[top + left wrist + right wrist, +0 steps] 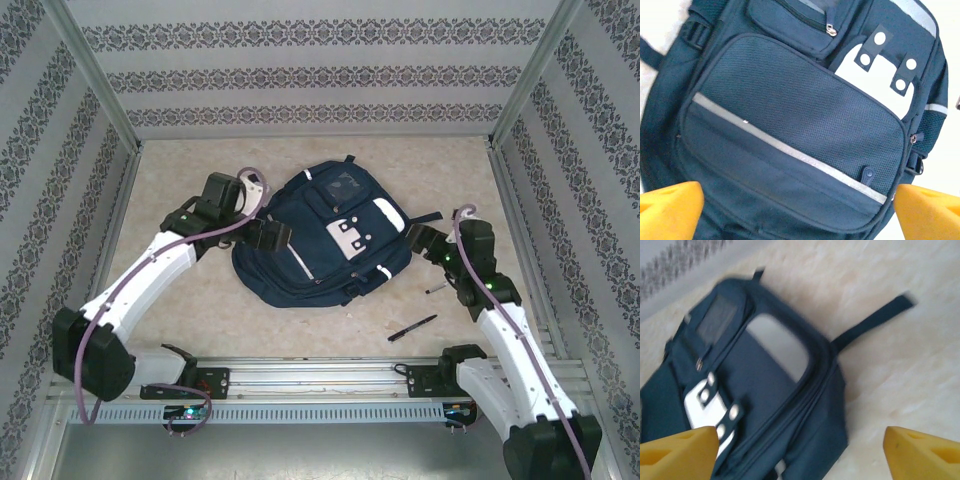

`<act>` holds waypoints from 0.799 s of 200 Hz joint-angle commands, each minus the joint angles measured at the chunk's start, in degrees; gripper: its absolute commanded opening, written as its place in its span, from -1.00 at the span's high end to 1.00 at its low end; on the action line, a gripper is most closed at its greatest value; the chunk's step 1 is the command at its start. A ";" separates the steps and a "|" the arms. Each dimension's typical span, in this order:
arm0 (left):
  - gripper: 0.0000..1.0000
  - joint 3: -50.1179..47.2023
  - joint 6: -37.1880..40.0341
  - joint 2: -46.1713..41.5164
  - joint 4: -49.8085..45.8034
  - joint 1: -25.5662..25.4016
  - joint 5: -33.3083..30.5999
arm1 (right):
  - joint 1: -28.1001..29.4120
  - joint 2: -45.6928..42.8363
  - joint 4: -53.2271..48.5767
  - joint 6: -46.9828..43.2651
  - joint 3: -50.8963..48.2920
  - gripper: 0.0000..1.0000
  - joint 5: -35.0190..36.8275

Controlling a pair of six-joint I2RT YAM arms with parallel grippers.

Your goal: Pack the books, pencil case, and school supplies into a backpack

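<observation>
1 backpack (320,245), navy, flat near mid-table (300,330), front face up, between 2 white arms. On that face: 1 white patch (875,87) crossed by 2 dark tabs (872,49) bearing 4 white dots, 1 mesh pocket (805,105), 1 pale reflective stripe (785,145) across that pocket, and 1 wider one beyond the white patch. 1 dark strap (875,320) trailing off the backpack's right side onto bare table.

At the backpack's left edge, left gripper (272,236), hovering over the mesh pocket in the left wrist view. 2 yellow fingers (670,212) spread wide, only fabric below them; touching it or not, cannot tell. Just beside the backpack's right side, near the strap, right gripper (420,240). Its 2 yellow fingers (677,452) likewise wide apart, gripping nothing, backpack under one and bare table under the other.

1 slim black pen (412,328) loose on the table, near-right of the backpack and apart from it, in front of the right arm. 1 more small dark item (437,289) just beside the right arm, too small to name. Patterned walls (300,80) on 3 sides. 1 metal rail (320,380) along the near edge, under both bases.
</observation>
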 commanded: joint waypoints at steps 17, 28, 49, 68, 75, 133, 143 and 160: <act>-0.77 4.91 10.61 8.50 0.38 -5.32 7.82 | 10.82 8.95 -3.14 4.09 3.21 -0.50 -13.98; -0.77 4.97 12.90 8.85 0.18 -8.49 7.58 | 14.30 11.18 -4.55 1.57 4.35 -0.47 -12.78; -0.83 3.03 17.08 8.05 -1.18 -12.03 4.63 | 16.72 15.75 -5.91 -0.11 6.31 -0.44 -15.74; -0.88 -1.56 21.20 6.79 -1.04 -12.30 1.99 | 17.21 19.49 -5.89 2.47 7.55 -0.37 -18.55; -0.88 -2.61 23.24 6.71 -1.58 -12.30 1.38 | 17.73 20.45 -6.00 3.31 8.06 -0.34 -18.81; -0.68 -6.80 5.92 1.17 5.81 -12.45 3.98 | 26.25 28.74 -0.71 32.93 11.74 -0.15 -15.05; -0.59 -7.79 -1.91 -0.75 7.58 -12.48 4.19 | 27.61 29.71 1.49 39.54 10.92 -0.15 -14.22; -0.47 -10.85 -14.94 -4.10 9.76 -13.01 5.25 | 29.54 31.64 4.13 46.90 10.69 -0.08 -10.52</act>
